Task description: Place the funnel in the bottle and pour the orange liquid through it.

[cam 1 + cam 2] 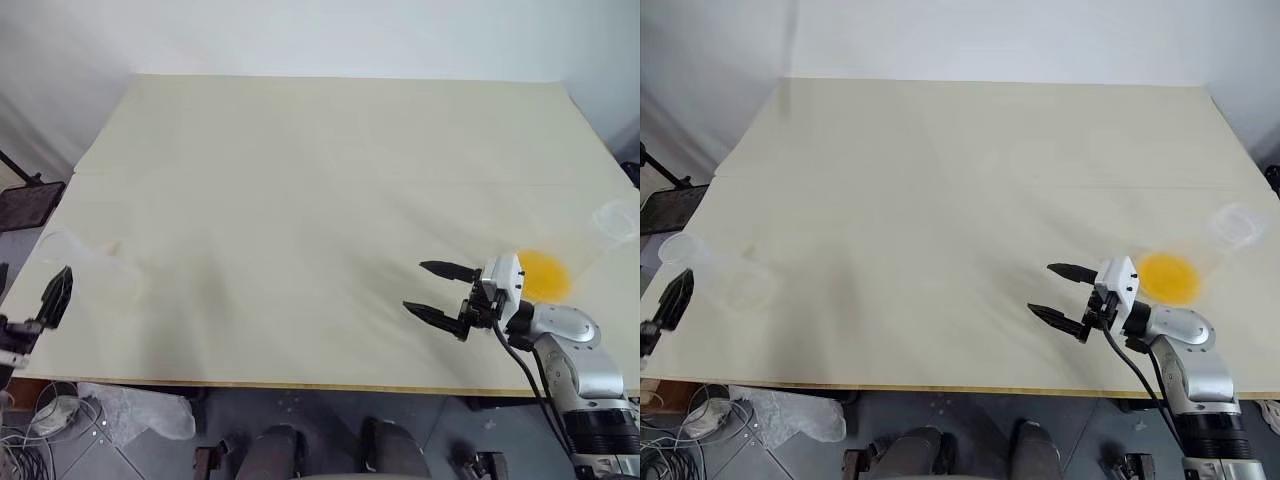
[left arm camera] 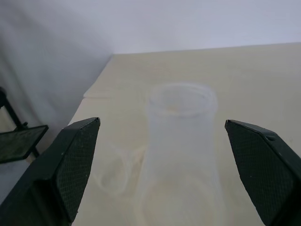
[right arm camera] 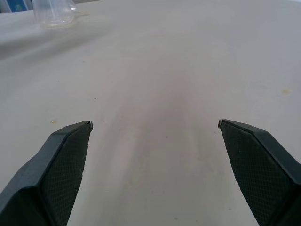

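The bottle (image 2: pixel 181 141), a clear flask, stands near the table's left edge (image 1: pixel 100 262). Beside its base lies a faint clear ring (image 2: pixel 113 172), which may be the funnel. My left gripper (image 2: pixel 162 121) is open just inside that edge, with the bottle ahead between the lines of its fingers (image 1: pixel 55 292) and nothing held. The orange liquid (image 1: pixel 545 275) is a shallow pool in the bottom of a clear cup (image 1: pixel 615 220) at the right. My right gripper (image 1: pixel 440 290) hangs open and empty just left of the cup, pointing away from it.
The pale table (image 1: pixel 320 180) runs wide between the two arms. A black stand (image 1: pixel 28 203) is off the left side. Cables and a clear plastic bag (image 1: pixel 135 412) lie on the floor below the front edge.
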Controlling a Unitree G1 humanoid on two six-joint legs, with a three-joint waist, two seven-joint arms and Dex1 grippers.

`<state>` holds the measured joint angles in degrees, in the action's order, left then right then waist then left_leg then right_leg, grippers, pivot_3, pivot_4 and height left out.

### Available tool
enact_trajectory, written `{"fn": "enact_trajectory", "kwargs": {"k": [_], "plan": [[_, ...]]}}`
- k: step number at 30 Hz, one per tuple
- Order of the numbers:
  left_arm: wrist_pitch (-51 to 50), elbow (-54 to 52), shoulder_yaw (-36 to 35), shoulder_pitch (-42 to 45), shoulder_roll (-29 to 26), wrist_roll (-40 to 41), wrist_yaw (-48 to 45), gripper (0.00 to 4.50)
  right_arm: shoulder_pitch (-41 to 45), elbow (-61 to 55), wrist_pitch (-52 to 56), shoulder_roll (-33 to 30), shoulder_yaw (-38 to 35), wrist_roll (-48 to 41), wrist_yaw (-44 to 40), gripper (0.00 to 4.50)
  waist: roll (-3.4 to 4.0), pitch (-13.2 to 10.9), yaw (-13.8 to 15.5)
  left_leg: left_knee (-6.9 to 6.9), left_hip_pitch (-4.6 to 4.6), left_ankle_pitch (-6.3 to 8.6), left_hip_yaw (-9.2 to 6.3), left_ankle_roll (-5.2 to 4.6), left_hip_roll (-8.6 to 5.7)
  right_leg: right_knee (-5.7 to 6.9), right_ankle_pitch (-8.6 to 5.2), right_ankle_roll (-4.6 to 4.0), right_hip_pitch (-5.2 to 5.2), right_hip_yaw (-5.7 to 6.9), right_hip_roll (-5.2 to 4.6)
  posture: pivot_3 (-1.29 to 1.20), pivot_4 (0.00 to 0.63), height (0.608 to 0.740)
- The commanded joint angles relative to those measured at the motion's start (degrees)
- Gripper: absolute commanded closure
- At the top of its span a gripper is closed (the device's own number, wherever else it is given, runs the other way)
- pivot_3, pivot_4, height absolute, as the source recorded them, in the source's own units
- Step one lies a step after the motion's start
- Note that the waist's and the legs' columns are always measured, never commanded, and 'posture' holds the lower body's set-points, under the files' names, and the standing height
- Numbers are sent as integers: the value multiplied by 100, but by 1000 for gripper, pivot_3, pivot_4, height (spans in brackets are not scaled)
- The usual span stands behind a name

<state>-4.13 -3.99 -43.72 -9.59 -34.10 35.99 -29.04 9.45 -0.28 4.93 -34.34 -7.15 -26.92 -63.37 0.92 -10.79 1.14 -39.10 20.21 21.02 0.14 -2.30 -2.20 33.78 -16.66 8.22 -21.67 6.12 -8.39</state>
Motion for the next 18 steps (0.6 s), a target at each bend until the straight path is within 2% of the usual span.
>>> {"fn": "enact_trajectory", "kwargs": {"k": [1,10,13,18], "plan": [[151,379,138,199,-215,-243,-258,0,-76,-316,-49,3,-154,-97,126,8,0,0,-28,1,0,1,3,1,0,1,0,0,-2,2,1,0,150,740],[99,844,408,669,-334,-347,-546,0,-223,-534,-21,-42,-216,-131,281,8,-1,0,-37,0,0,1,6,1,3,7,0,1,-6,13,6,0,150,740],[79,1003,385,879,-347,-208,-733,582,-243,-549,-38,-50,-235,-112,346,0,-1,0,-38,0,-2,0,8,1,3,9,0,1,-6,14,6,0,150,740],[-335,888,433,826,-457,-16,-1103,2066,-323,-617,-52,-86,-282,-115,392,0,-1,0,-45,0,-2,0,7,0,3,9,1,1,-6,13,4,0,150,740]]}}
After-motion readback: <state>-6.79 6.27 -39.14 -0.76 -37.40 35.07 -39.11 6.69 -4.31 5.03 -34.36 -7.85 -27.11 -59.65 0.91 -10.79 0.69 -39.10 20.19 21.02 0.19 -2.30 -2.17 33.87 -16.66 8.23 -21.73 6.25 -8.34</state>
